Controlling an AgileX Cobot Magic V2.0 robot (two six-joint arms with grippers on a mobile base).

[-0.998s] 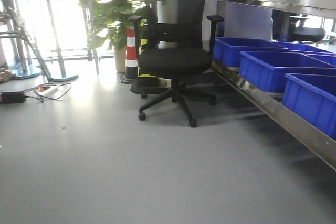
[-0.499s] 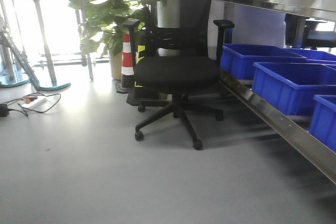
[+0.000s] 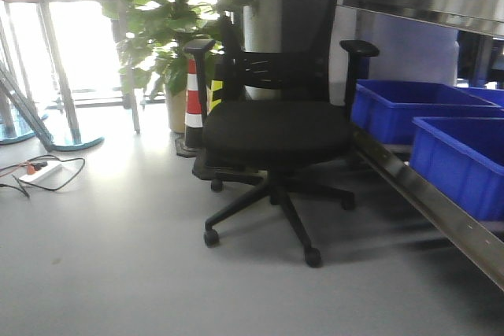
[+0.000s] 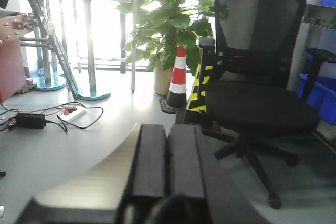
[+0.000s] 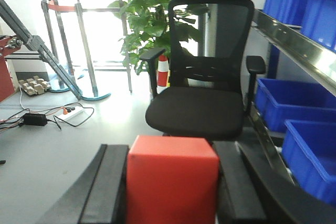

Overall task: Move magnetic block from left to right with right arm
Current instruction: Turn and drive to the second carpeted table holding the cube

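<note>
Now the right hand [image 5: 172, 153] grips the magnetic block [image 5: 172, 187]: a plain red cube, matte faces, sharp top edge, wedged squarely between the two black fingers [image 5: 107, 182]. The left hand [image 4: 167, 153] is pressed closed. A black office chair [image 5: 197, 114] stands beyond.

left gripper [image 4: 167, 136] and right gripper [image 5: 172, 156] are matte black, each with two broad flat fingers [image 5: 112, 182].
</note>
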